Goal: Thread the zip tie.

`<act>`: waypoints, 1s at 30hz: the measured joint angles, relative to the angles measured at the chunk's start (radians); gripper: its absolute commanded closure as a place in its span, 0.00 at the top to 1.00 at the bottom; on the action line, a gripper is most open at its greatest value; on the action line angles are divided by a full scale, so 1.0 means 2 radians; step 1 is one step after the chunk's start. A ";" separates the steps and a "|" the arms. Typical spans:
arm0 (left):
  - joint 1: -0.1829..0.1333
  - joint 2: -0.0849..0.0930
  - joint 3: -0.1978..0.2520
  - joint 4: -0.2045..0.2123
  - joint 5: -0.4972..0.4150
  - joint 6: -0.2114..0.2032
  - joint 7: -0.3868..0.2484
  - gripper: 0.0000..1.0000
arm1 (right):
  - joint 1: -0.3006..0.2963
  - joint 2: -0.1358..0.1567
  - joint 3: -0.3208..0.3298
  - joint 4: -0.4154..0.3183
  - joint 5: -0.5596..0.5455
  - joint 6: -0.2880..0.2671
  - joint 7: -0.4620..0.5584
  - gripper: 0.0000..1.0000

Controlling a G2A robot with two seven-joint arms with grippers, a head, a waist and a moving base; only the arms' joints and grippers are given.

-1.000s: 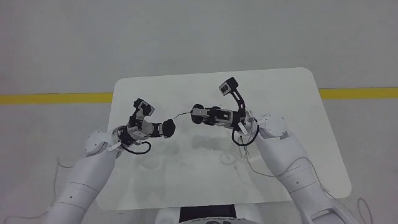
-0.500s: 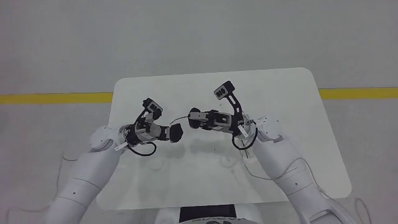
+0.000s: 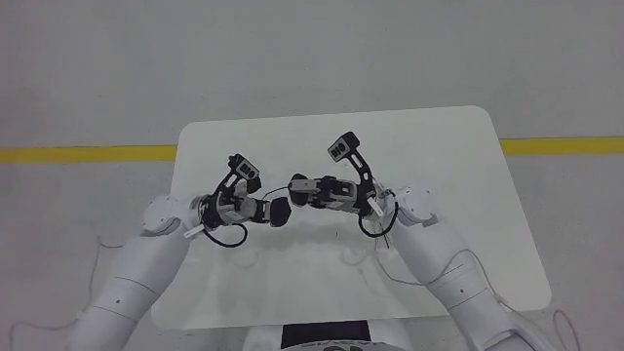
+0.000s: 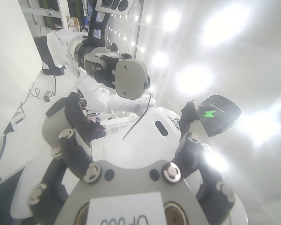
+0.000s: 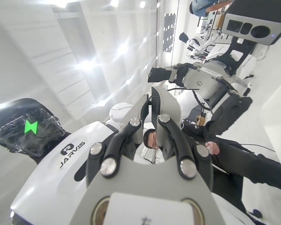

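The zip tie point(image 4: 138, 118) is a thin black strip hanging from my right gripper point(image 4: 147, 85), which is shut on its upper end. Its free tail slants down between the fingers point(image 4: 84, 122) of my left gripper point(image 4: 131, 113), which stands open around it without touching. From above, the zip tie point(image 3: 278, 192) is a faint line between the two grippers over the middle of the white table point(image 3: 439, 136). There my left gripper point(image 3: 277, 212) sits just below and left of my right gripper point(image 3: 295, 186). In the right wrist view my right gripper point(image 5: 150, 99) has its pads pressed together.
The table's surface around both arms is bare white. Its rounded edges pass beneath both arms. Yellow floor lines run beyond the table.
Both grippers have drawn closer together over the table's middle: the left one moved right, the right one moved left with the zip tie.
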 measured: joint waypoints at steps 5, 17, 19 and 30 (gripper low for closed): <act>-0.001 0.001 -0.001 0.001 0.007 -0.005 0.001 1.00 | 0.002 0.000 -0.001 0.002 -0.002 -0.004 -0.002 0.00; 0.007 0.004 -0.013 -0.016 0.013 -0.007 0.013 0.53 | -0.004 0.009 0.002 -0.021 -0.056 0.023 -0.026 0.00; 0.008 0.005 -0.015 -0.016 0.016 -0.007 0.012 0.47 | -0.003 0.011 0.004 -0.023 -0.064 0.028 -0.026 0.00; 0.008 0.010 -0.025 -0.024 0.061 -0.004 0.019 0.31 | -0.005 0.023 0.013 -0.039 -0.110 0.062 -0.020 0.00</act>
